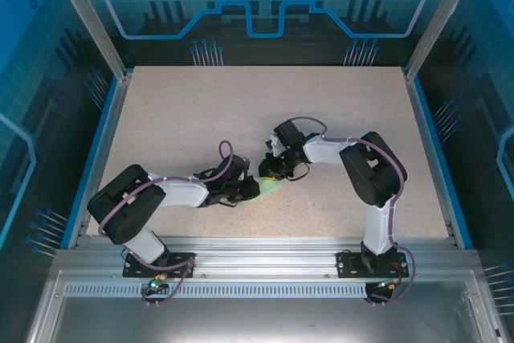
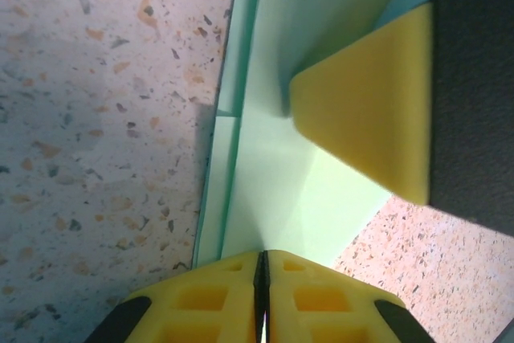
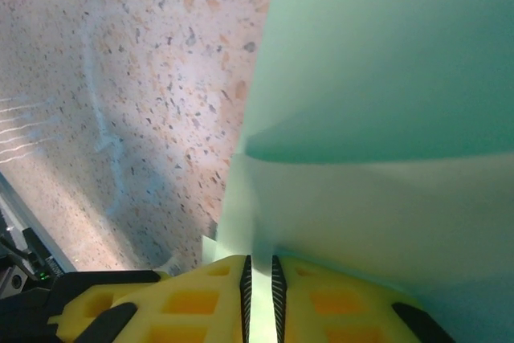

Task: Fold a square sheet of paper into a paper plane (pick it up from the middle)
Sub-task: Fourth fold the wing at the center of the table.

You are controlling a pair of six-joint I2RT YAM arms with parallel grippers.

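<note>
Between the two grippers, the mint-green paper (image 1: 271, 189) is seen lying on the speckled table (image 1: 201, 118). It is partly folded, with creases and a layered edge raised along one side. At the left side of the paper the left gripper (image 2: 261, 279) is found. Its yellow pads are close together at the paper's edge, but it cannot be told whether paper is pinched between them. At the far side of the paper the right gripper (image 3: 259, 283) is slightly open over the paper, and a thin pale-green strip is visible between its pads. One right pad (image 2: 365, 110) is seen touching the paper.
</note>
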